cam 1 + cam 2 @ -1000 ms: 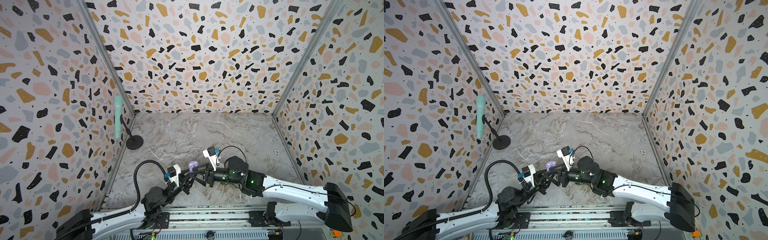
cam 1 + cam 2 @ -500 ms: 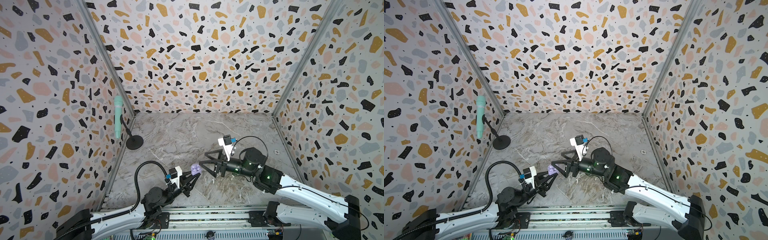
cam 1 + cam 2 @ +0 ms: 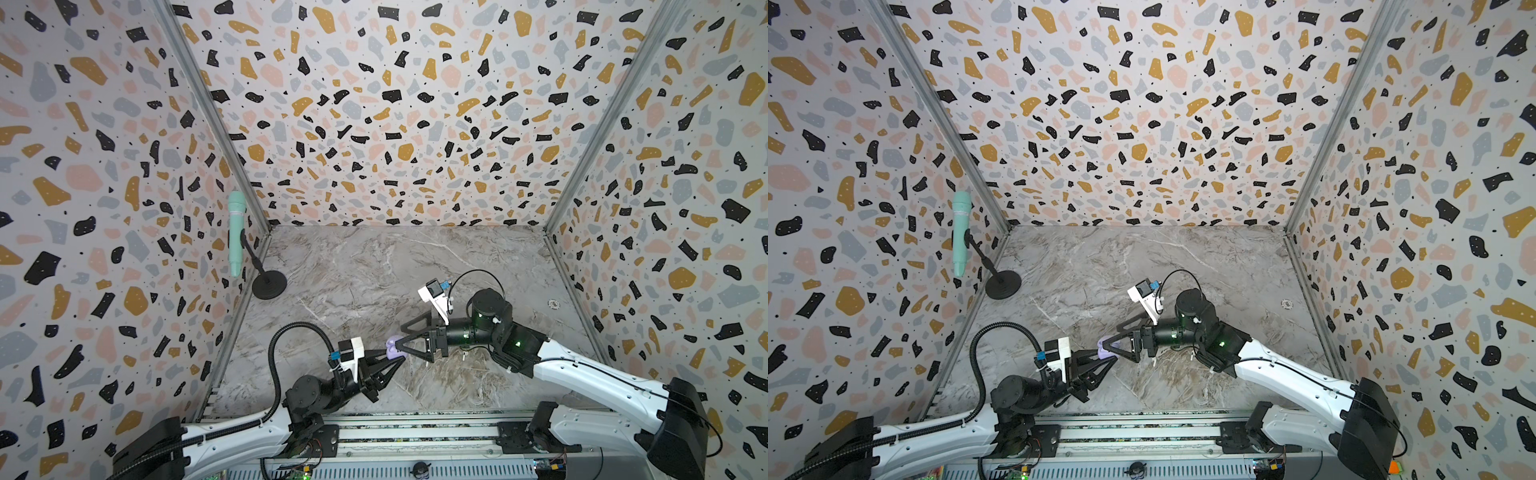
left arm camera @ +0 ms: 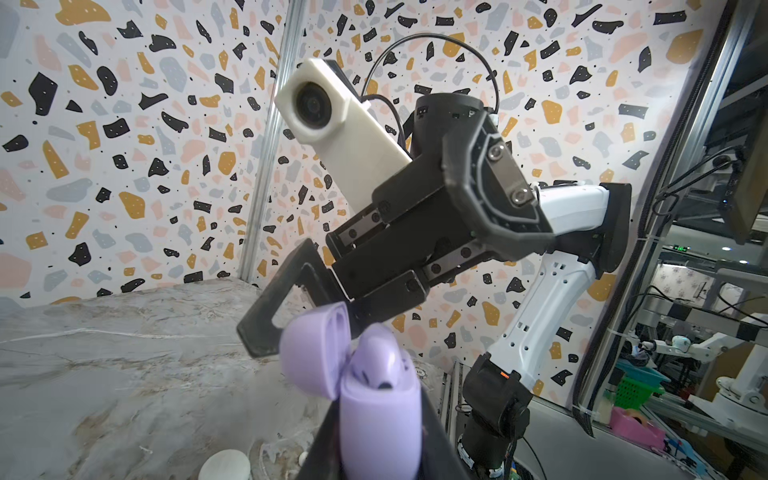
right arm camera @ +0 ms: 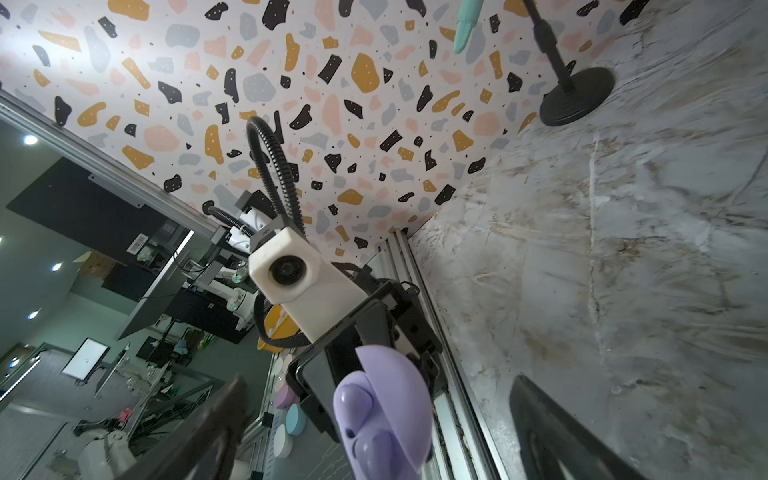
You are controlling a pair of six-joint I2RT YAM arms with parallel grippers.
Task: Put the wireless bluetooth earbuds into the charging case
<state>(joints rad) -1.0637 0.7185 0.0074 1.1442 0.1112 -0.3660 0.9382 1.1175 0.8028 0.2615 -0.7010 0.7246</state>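
Near the bench (image 3: pixel 374 266) front edge, left gripper (image 3: pixel 398 359) clamps the open case (image 3: pixel 391 348), lifted. Right gripper (image 3: pixel 400 336) jaws spread wide, straddling it.

Both top views are bright and evenly lit; the arms (image 3: pixel 582 374) cast only faint, soft shadows on the marble bench (image 3: pixel 374 257), and the walls (image 3: pixel 104 166) bow outward toward the edges. In the left wrist view the lavender charging case (image 4: pixel 378 403) sits close and soft. In the right wrist view the bench streaks with blur, the right claw (image 5: pixel 376 380) has dark, smeared fingers (image 5: pixel 208 428), and the dim room (image 5: pixel 62 249) behind shows glaring ceiling lamps (image 5: pixel 30 139).
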